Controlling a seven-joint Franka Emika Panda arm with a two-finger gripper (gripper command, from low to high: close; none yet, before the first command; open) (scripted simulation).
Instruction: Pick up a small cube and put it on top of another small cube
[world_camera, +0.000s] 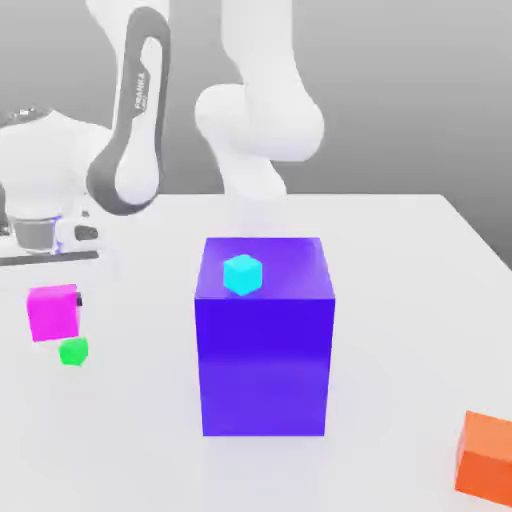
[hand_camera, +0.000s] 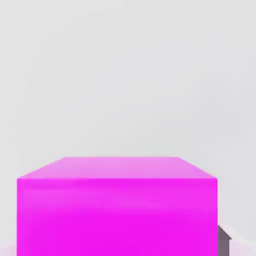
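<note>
Nearest the exterior camera, an orange cube (world_camera: 487, 456) is seen on the white table (world_camera: 400, 300) at the exterior view's lower right corner, partly cut off by the frame edge. Behind it, near the middle, a tall blue-purple block (world_camera: 265, 365) is stood upright, and a tiny cyan cube (world_camera: 243, 275) is rested on its top face. At the exterior view's left, the magenta-pink cube (world_camera: 54, 312) is held clamped in the gripper (world_camera: 55, 300), whose fingers are closed against its sides; a dark finger pad (world_camera: 79, 299) is seen at the cube's edge. The tiny green cube (world_camera: 73, 351) is placed on the table just below and slightly to the right of the magenta-pink cube, close beside it; contact cannot be told. From the hand view, the magenta-pink cube (hand_camera: 117, 210) is seen close up, with one grey fingertip (hand_camera: 224, 240) at its side.
</note>
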